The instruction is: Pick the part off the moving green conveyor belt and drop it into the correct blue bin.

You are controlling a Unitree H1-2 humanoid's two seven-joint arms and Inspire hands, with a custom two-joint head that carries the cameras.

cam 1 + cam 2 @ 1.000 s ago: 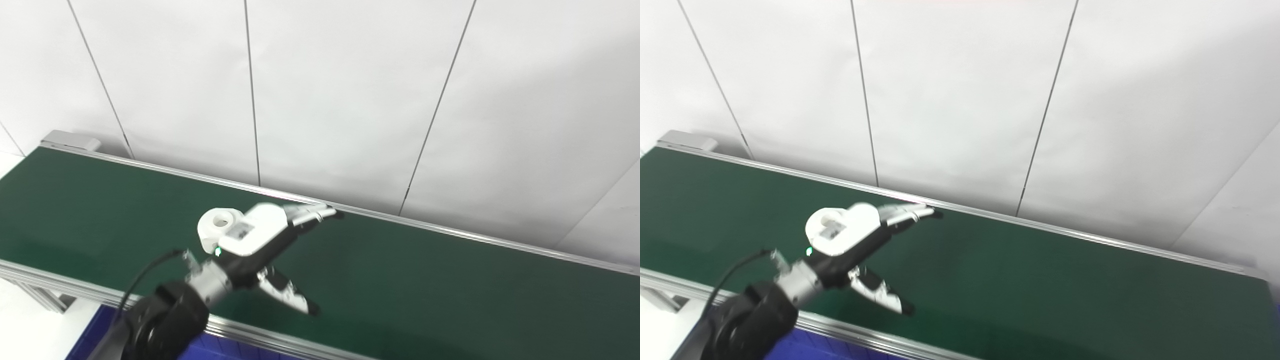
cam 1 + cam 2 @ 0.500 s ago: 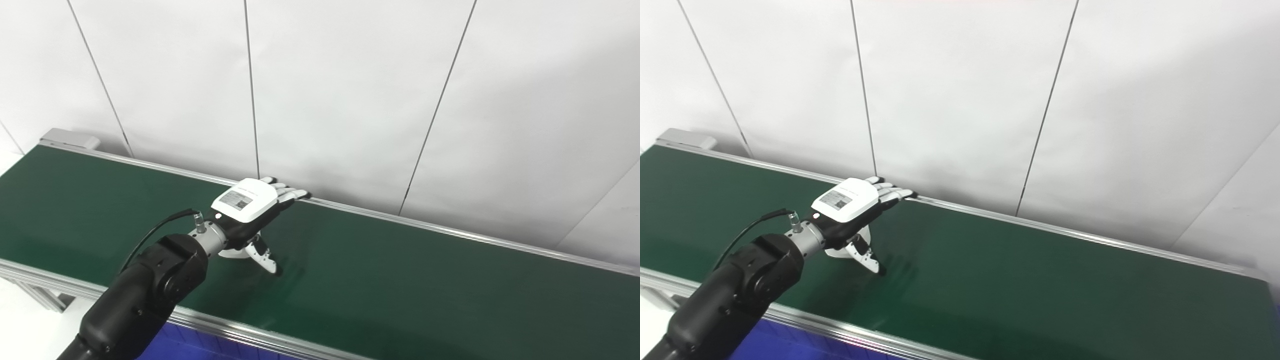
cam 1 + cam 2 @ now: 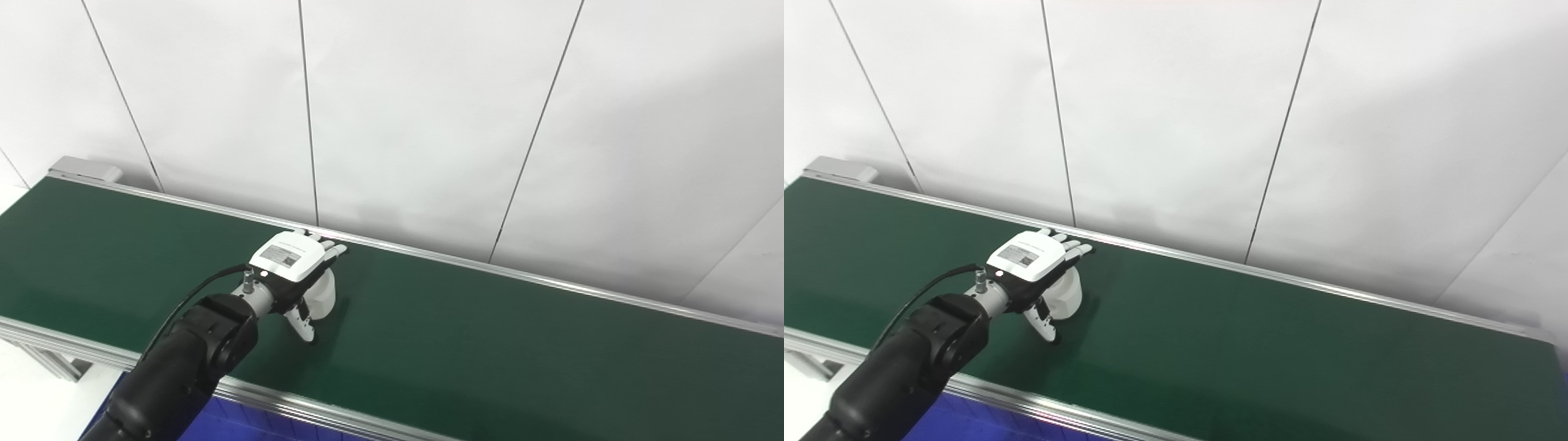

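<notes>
One left hand [image 3: 288,263] now open over part [image 3: 321,293].

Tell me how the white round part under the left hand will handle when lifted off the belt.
The white round plastic part looks rigid and probably light. Its curved side suggests it could roll if tipped. The smooth surface may slip in the left hand.
</notes>
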